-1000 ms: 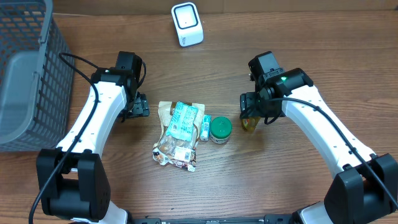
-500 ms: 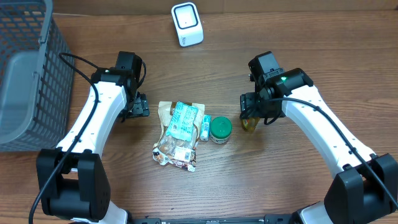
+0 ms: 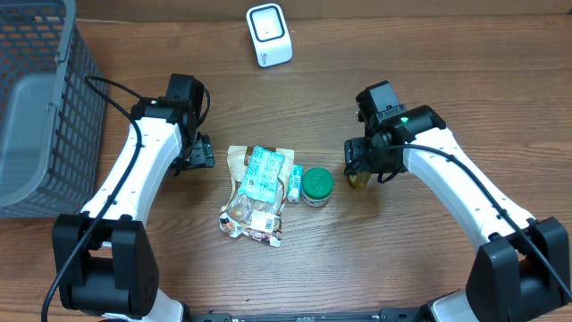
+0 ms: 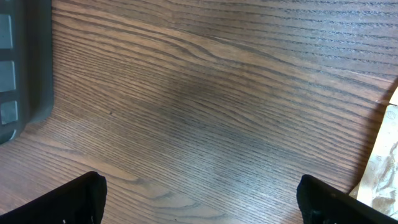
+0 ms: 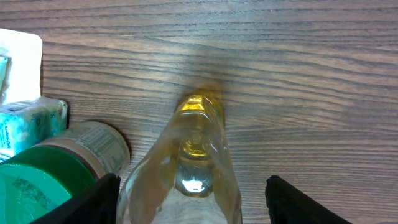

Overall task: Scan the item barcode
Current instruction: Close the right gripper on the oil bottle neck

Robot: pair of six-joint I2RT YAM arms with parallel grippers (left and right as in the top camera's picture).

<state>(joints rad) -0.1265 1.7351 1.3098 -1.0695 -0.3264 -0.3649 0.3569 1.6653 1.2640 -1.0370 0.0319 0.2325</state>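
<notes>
While right jaws stood wide astride bottle [image 5: 199, 155], left jaws hung wide, well apart from it. Risk: off-centre closing could shove bottle into adjacent jar [image 5: 56, 174].

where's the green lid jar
Overhead, mid-table: the green-lidded jar stands with the small blue box on its left and the yellow bottle on its right.

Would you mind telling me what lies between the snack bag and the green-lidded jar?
A small teal carton lies between the snack bag and the green-lidded jar, close against both; the overhead view shows it best.
</notes>
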